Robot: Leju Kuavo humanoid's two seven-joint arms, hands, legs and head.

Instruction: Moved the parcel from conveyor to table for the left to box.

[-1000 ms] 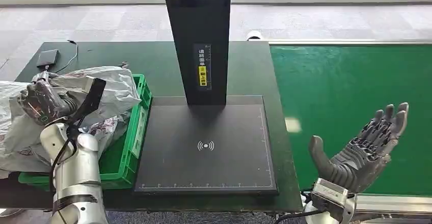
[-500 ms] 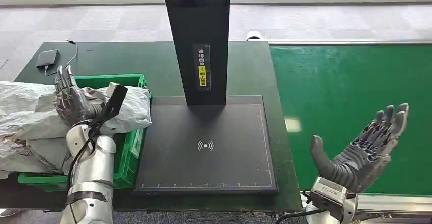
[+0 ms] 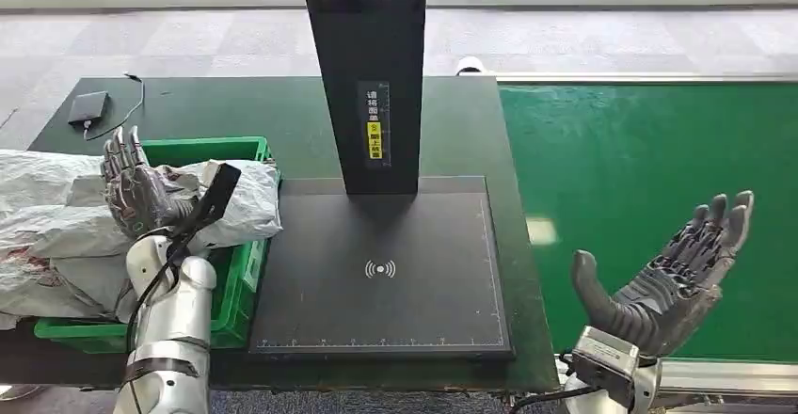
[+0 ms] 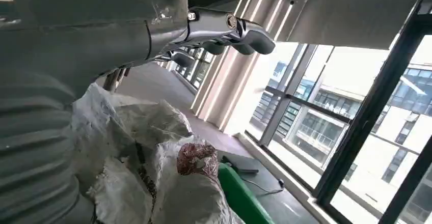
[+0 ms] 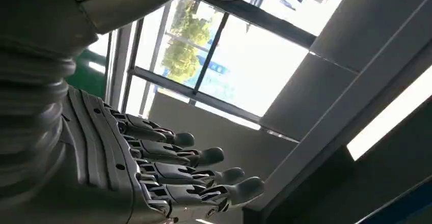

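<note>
Now we judge the boxing done: our left hand [image 3: 135, 191] hangs spread and empty over the parcel [image 3: 240, 202] in the crate. Our right hand [image 3: 670, 282] waits wide open, holding nothing, at the conveyor's [image 3: 640, 169] near edge. Next it needs another parcel.

Before you stands the dark green desk [image 3: 452, 122]. A black scanner pad [image 3: 381, 273] with its upright black column [image 3: 367, 66] sits at its middle. Just beside the pad on the left, a green crate [image 3: 235, 282] holds crumpled white parcel bags [image 3: 56, 235]. A small black device [image 3: 87, 107] with a cable lies at the far left corner. The green conveyor [image 3: 649, 169] abuts the desk's right edge.
</note>
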